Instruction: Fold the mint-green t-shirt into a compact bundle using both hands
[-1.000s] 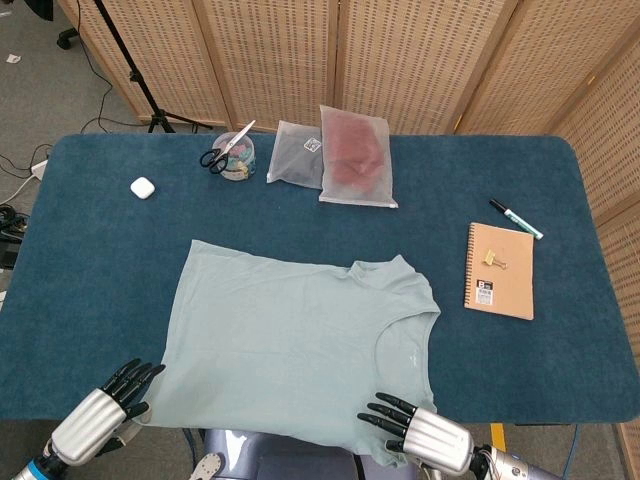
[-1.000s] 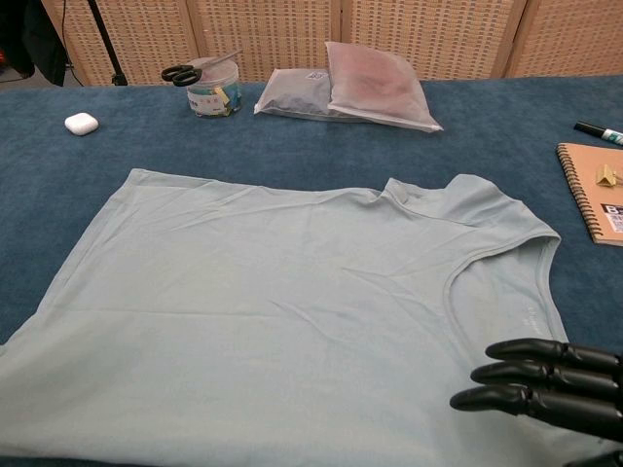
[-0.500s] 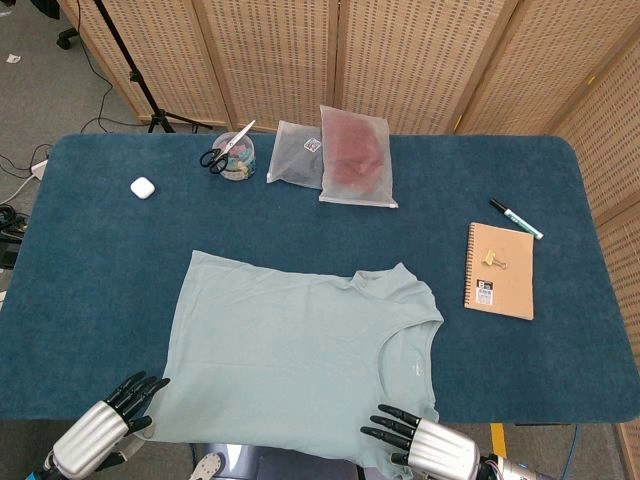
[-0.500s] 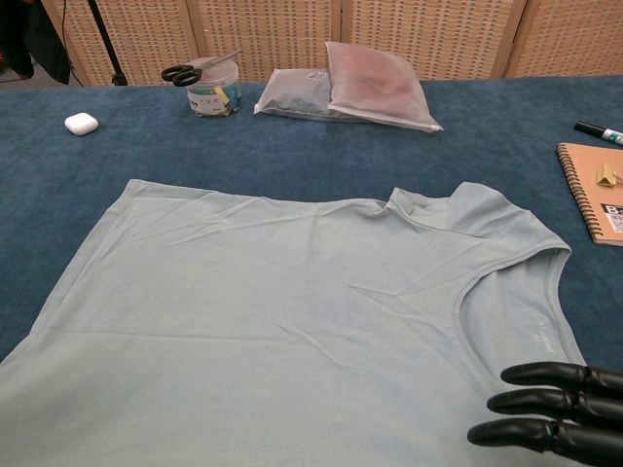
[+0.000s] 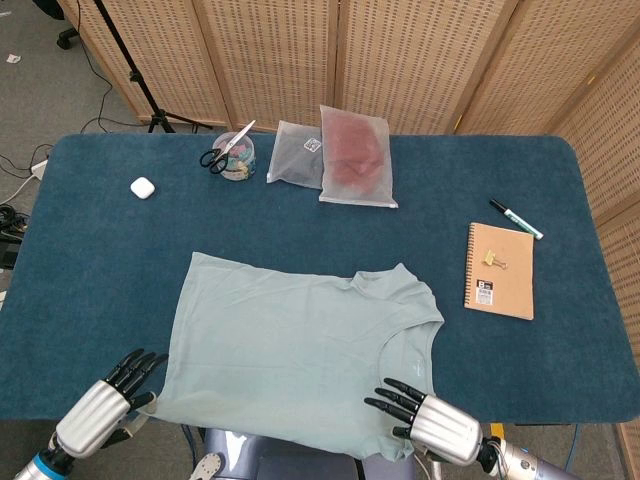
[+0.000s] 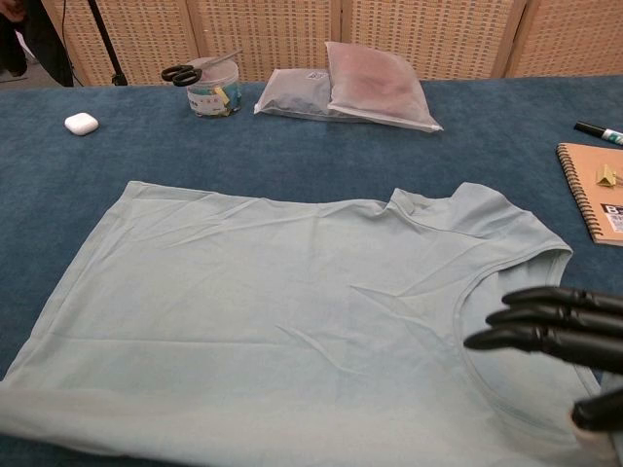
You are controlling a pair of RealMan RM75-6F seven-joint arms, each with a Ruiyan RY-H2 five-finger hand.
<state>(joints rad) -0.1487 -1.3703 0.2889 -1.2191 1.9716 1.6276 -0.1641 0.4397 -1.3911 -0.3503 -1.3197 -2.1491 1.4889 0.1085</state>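
Since a second ago the shirt (image 5: 300, 345) has slid toward the robot, its near hem now hanging over the table (image 5: 90, 260) edge, and the right hand (image 5: 418, 415) has come back up over the collar corner, so I judge the cloth is positioned and the near edge is being lifted to begin the fold. Both hands hold the shirt's near corners: the left hand (image 5: 110, 395) is at the near-left hem, the right with its thumb below. Behind the shirt the blue top lies bare up to the bags (image 5: 335, 155) and cup (image 5: 235, 155); the notebook (image 5: 500, 270) sits well apart to the right.
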